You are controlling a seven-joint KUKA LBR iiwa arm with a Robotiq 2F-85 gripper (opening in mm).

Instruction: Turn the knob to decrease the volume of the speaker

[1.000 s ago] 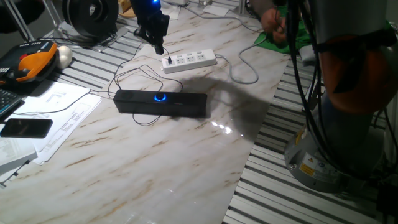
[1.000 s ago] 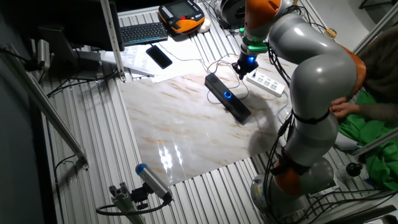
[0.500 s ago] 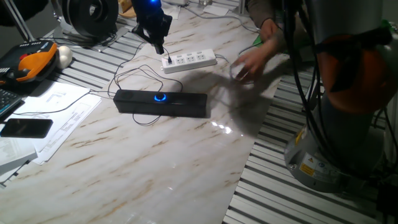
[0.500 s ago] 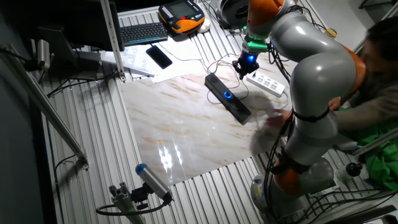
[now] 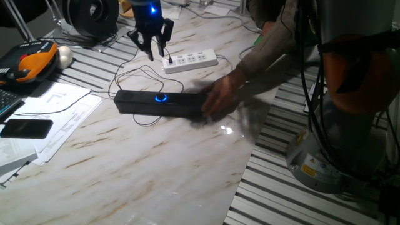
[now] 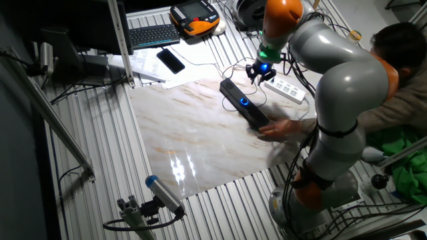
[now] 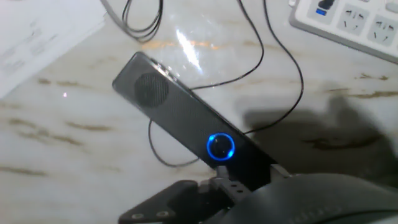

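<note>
The speaker [image 5: 150, 103] is a long slim black bar lying on the marble table, with its thin black cable looped behind it. The knob [image 5: 162, 98] glows with a blue ring at the bar's middle. My gripper [image 5: 152, 49], lit blue at the wrist, hangs in the air behind and above the speaker, apart from it, with its fingers spread and empty. A person's hand [image 5: 219, 99] rests on the speaker's right end. In the other fixed view the gripper [image 6: 257, 72] hovers beyond the knob [image 6: 245, 102]. The hand view looks down at the knob [image 7: 221, 147] on the slanting speaker [image 7: 168, 102].
A white power strip [image 5: 190, 60] lies just behind the speaker, near the gripper. Papers [image 5: 59, 109], a flat black phone [image 5: 25, 128] and an orange pendant [image 5: 31, 62] sit at the left. The person's arm [image 5: 269, 50] reaches in from the right. The robot's base [image 5: 337, 144] stands at the right.
A person's arm has reached in from the right and the hand now rests on the speaker's right end. My gripper has turned about its axis and stays above the table behind the speaker.
</note>
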